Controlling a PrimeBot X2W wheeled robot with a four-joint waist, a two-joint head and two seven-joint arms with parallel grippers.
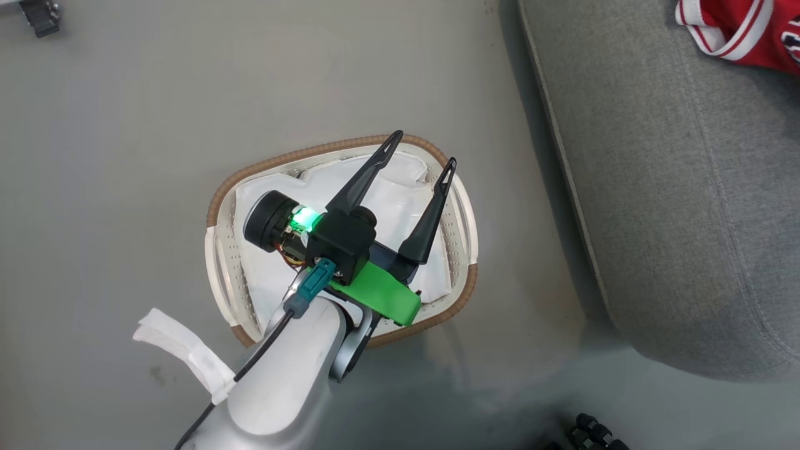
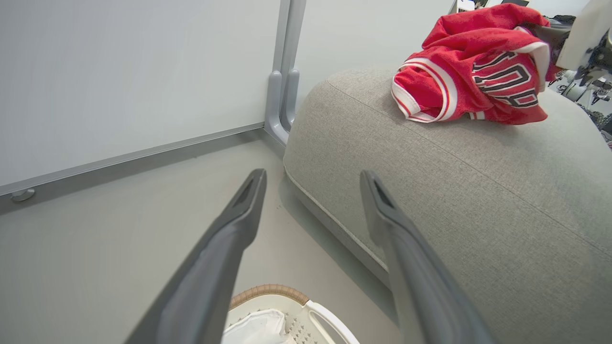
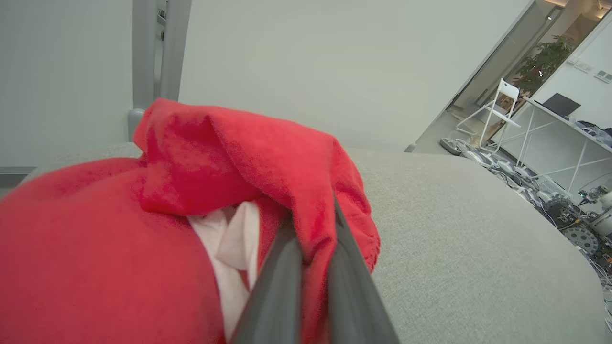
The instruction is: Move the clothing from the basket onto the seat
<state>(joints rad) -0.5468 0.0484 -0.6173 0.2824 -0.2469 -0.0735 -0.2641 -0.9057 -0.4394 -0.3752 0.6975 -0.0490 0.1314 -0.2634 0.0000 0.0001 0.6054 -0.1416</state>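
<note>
The red clothing (image 2: 468,67), a jersey with black lettering and striped trim, lies bunched on the grey seat (image 2: 454,191). Its corner also shows at the head view's top right as red clothing (image 1: 744,28) on the seat (image 1: 675,187). My right gripper (image 3: 313,229) is shut on a fold of the red clothing (image 3: 224,157), low over the seat (image 3: 468,239). My left gripper (image 1: 422,150) hangs open and holds nothing above the white basket (image 1: 215,262), which holds a plain white sheet (image 1: 394,194). In the left wrist view my left gripper (image 2: 311,179) points past the basket (image 2: 306,306) toward the seat's edge.
A grey floor (image 1: 125,125) surrounds the basket. A wall panel with a grey post (image 2: 282,95) stands behind the seat. A white chair (image 3: 497,110), a table and robot gear crowd the far right of the right wrist view. A dark object (image 1: 39,15) lies top left on the floor.
</note>
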